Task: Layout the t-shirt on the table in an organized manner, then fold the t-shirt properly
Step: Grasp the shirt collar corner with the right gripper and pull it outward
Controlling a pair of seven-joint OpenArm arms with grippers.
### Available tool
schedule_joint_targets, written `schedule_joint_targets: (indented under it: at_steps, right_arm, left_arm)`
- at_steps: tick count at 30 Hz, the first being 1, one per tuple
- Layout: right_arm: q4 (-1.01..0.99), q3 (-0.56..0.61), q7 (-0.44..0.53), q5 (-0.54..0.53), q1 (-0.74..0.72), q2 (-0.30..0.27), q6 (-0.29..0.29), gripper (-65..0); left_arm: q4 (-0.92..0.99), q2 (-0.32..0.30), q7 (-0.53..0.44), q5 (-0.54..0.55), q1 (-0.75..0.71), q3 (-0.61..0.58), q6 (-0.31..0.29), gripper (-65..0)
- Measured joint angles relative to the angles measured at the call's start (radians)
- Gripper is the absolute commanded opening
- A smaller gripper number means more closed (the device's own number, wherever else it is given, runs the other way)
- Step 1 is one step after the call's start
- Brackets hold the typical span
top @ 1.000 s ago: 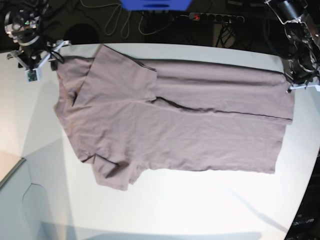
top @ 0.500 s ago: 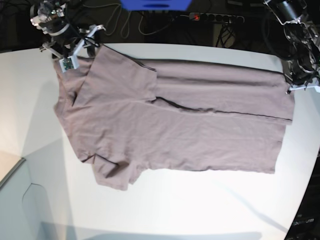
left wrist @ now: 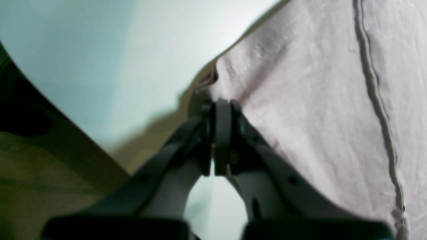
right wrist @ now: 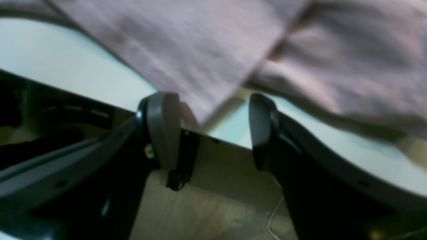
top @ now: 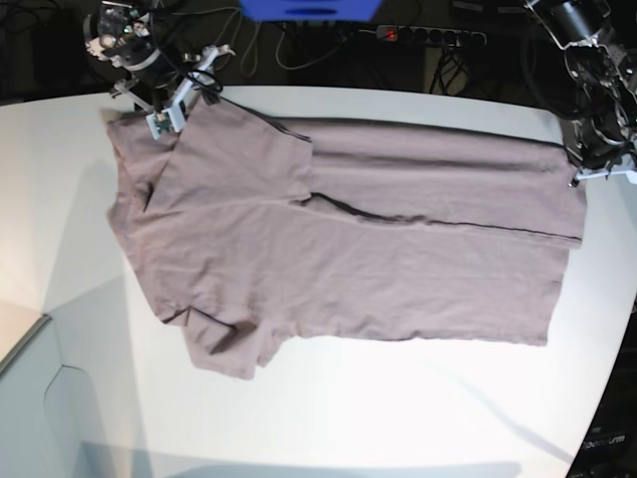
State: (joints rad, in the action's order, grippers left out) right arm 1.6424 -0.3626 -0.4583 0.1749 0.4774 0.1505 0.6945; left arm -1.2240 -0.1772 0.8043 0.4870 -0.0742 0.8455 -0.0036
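With the plain mauve-brown thin t-shirt [top: 338, 239] spread half-folded on the glossy white tabletop [top: 398, 408], the left end effector [left wrist: 218, 106] pinches its hem corner, so the released right end effector [right wrist: 213, 130] should grasp the sleeve tip squarely.

The right gripper [top: 189, 88] has been carried across the back edge of the surface [top: 398, 398], from beyond the t-shirt's [top: 348, 259] far corner a second ago to a spot above the folded-over sleeve near the back rim. Half a second ago it was seen partway along that path, over the shirt's corner. Its jaws are now seen spread apart in the right wrist view, with the sleeve's point lying just ahead of them.
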Motion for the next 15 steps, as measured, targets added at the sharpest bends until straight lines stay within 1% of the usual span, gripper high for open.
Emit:
schedule_joint_targets:
  at_steps: [3, 6, 7, 8, 9, 12, 15]
  right_arm:
    - [0.0, 0.02, 0.0, 0.0, 0.003, 0.0, 0.0, -32.3]
    - [0.0, 0.033, 0.0, 0.0, 0.003, 0.0, 0.0, -35.8]
    - [0.0, 0.034, 0.0, 0.0, 0.003, 0.0, 0.0, -38.1]
    - [-0.001, 0.034, 0.0, 0.0, 0.003, 0.0, 0.0, -41.9]
    - [-0.001, 0.034, -0.001, 0.0, 0.002, 0.0, 0.0, -46.9]
    - [-0.001, 0.031, -0.011, 0.0, 0.0, 0.0, 0.001, -65.0]
    - [0.021, 0.027, -0.023, 0.004, -0.006, 0.0, 0.001, -65.0]
  left_arm:
    - [0.0, 0.0, 0.0, 0.0, 0.0, 0.0, 0.0, -64.9]
    - [0.0, 0.0, 0.0, 0.0, 0.0, 0.0, 0.0, -64.9]
    - [0.0, 0.0, 0.0, 0.0, 0.0, 0.0, 0.0, -64.9]
    - [0.0, 0.0, 0.0, 0.0, 0.0, 0.0, 0.0, -64.9]
    - [0.0, 0.0, 0.0, 0.0, 0.001, 0.0, 0.0, -64.9]
    - [0.0, 0.0, 0.0, 0.0, 0.0, 0.0, 0.0, -64.9]
    - [0.0, 0.0, 0.0, 0.0, 0.0, 0.0, 0.0, -64.9]
